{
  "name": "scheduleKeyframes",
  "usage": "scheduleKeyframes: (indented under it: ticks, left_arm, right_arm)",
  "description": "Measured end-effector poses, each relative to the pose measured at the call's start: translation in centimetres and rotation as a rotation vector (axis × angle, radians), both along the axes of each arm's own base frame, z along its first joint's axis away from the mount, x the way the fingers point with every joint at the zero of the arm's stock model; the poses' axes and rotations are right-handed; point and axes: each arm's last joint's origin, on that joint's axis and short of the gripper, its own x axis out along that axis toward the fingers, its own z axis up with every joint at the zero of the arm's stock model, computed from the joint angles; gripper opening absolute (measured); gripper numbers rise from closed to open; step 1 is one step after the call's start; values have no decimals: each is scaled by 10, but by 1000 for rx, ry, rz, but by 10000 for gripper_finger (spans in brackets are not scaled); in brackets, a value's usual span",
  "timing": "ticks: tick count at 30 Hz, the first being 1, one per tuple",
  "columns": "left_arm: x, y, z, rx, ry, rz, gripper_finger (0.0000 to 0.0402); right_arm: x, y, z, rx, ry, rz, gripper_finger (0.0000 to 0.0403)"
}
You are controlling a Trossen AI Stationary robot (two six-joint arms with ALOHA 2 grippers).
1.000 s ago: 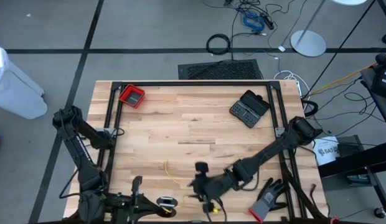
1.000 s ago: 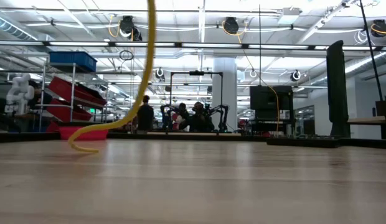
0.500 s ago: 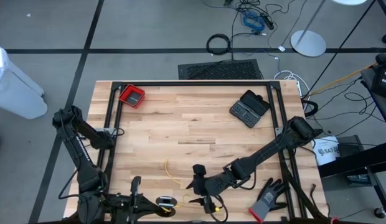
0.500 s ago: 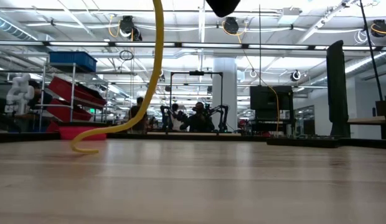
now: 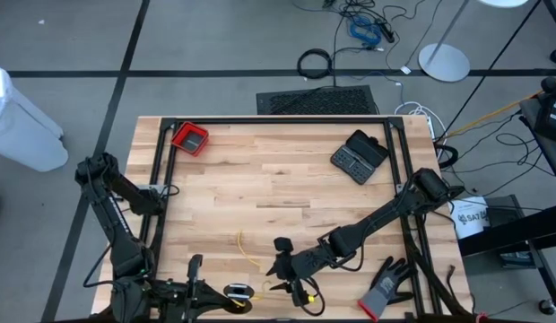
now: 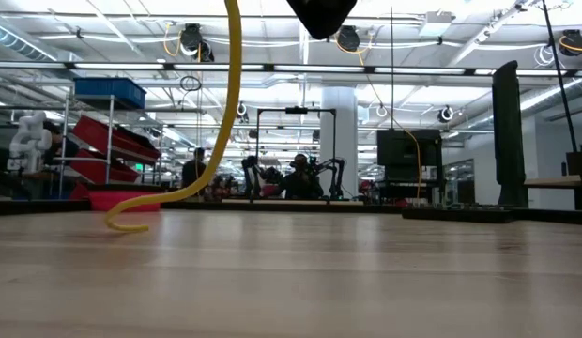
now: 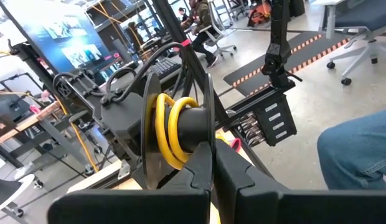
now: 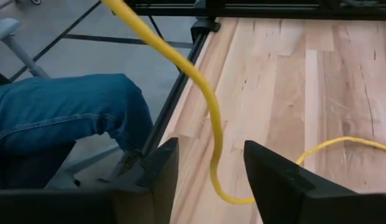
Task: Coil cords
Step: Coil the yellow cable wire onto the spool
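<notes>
Jaws of the right gripper stand spread, and the yellow cord passes through the gap between them without either finger visibly pressing on it. From that gap the cord climbs away toward the bench edge in one direction and, in the other, bends down onto the wood and trails off as a thin bright line. It is slim, smooth and evenly yellow. In the high view a short length of it lies on the boards just beside the right gripper, and from bench level it hangs in a long curve whose end rests on the surface.

Jaws of the left gripper are pressed together right below a dark spool wound with a few yellow turns; this left gripper sits at the near bench edge. The right arm reaches in a long, low diagonal from the middle of the bench's right side toward the near edge.

Farther out lie a red tray, a dark case and a grey-black glove. Someone's jeans-clad leg shows beyond the bench edge, and a bright, open workshop lies behind.
</notes>
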Motion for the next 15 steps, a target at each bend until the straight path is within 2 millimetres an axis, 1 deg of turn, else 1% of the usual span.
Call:
scheduleKeyframes:
  ticks: [10, 15]
  left_arm:
    - [0, 0, 0, 0, 0, 0, 2]
    - [0, 0, 0, 0, 0, 0, 2]
  right_arm:
    - [0, -1, 0, 10, 9, -9, 126]
    - [1, -2, 0, 17, 11, -16, 116]
